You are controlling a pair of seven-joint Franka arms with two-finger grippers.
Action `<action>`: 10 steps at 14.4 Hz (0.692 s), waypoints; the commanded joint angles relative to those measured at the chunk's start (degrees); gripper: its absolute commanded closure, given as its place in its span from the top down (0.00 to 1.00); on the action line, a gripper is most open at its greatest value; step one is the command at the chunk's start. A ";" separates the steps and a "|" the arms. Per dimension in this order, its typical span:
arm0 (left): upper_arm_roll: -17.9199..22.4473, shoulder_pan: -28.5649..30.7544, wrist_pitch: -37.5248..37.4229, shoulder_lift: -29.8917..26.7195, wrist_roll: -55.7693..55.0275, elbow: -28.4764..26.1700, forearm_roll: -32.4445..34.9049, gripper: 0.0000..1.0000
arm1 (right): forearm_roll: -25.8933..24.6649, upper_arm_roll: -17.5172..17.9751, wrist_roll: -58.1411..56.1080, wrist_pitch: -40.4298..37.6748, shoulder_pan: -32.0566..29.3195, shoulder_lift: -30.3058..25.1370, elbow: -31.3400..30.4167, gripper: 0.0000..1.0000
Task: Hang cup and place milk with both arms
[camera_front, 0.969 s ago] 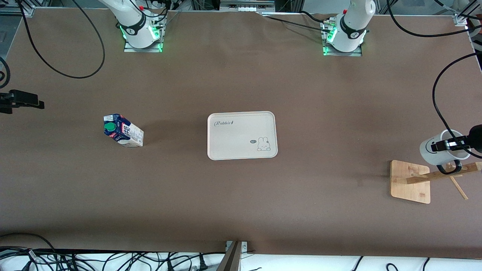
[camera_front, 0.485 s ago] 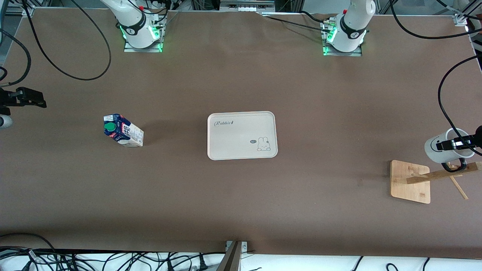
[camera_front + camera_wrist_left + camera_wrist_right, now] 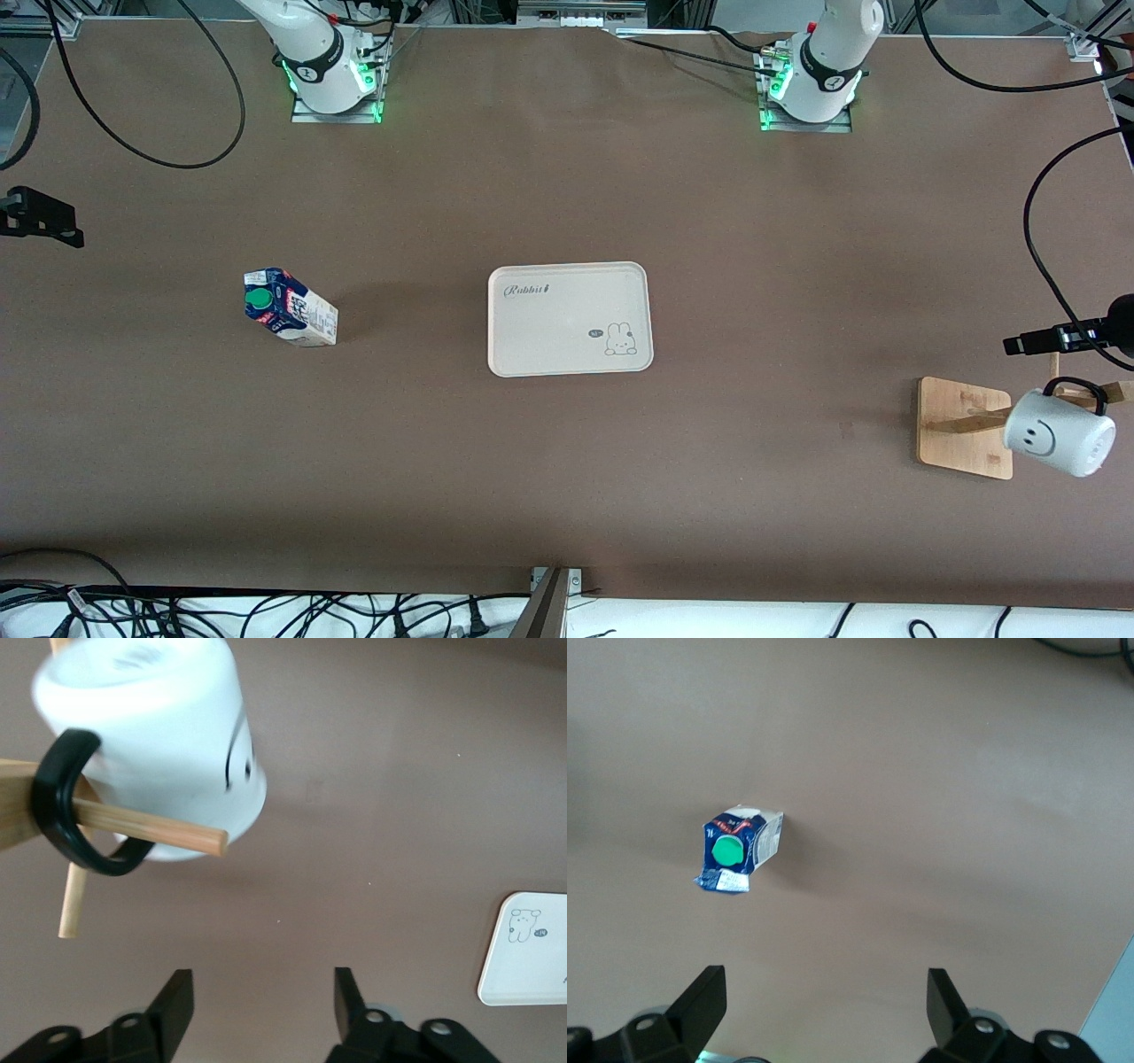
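Note:
The cup point(image 3: 1059, 434), a white mug with a black smiley, hangs by its black handle point(image 3: 62, 806) on a peg point(image 3: 151, 828) of the wooden rack point(image 3: 961, 425) at the left arm's end of the table. My left gripper point(image 3: 1019, 342) point(image 3: 264, 988) hovers over the rack, open and empty, clear of the cup. The milk point(image 3: 288, 307) point(image 3: 735, 850), a dark-blue and white carton with a green cap, stands toward the right arm's end. My right gripper point(image 3: 53, 226) point(image 3: 827, 988) is open and empty in the air above the table edge beside the milk.
A cream tray point(image 3: 570, 319) with a rabbit drawing lies at the table's middle; its corner point(image 3: 532, 948) shows in the left wrist view. Black cables loop over the table's two ends and along the edge nearest the camera.
My left gripper has opened and let go of the cup, which dropped and now hangs tilted on the peg. The right gripper has shifted a little at the table's edge.

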 commanded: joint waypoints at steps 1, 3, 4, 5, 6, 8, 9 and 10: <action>-0.23 -2.84 -4.29 -2.06 0.09 0.21 1.30 1.00 | 1.29 0.82 0.66 -1.21 -0.93 -1.73 -1.51 1.00; -0.32 -5.31 -4.74 -3.28 0.62 0.22 5.84 1.00 | 1.38 0.90 7.47 -1.21 -0.93 -1.73 -1.51 1.00; -0.32 -6.36 -4.92 -3.55 0.88 0.22 7.52 1.00 | 1.47 1.25 11.87 -1.21 -1.02 -1.73 -1.51 1.00; -0.32 -7.85 -5.27 -4.60 0.88 0.04 8.32 1.00 | 1.73 1.52 14.17 -1.21 -1.19 -1.73 -1.60 1.00; -0.32 -9.35 -5.44 -5.39 0.88 -0.13 10.59 1.00 | 2.43 2.56 13.85 -1.12 -1.98 -1.81 -1.69 1.00; -0.14 -10.59 -5.62 -5.93 1.15 -0.14 12.73 1.00 | 2.70 3.71 13.93 -0.94 -3.39 -1.90 -2.12 1.00; 0.38 -10.59 -4.66 -6.19 2.28 -0.66 12.20 1.00 | 2.61 3.63 14.02 -1.20 -3.13 -1.90 -2.04 1.00; 0.82 -10.85 -2.39 -8.28 5.07 -3.80 12.20 1.00 | 2.35 3.72 14.11 -1.21 -3.04 -1.73 -1.95 1.00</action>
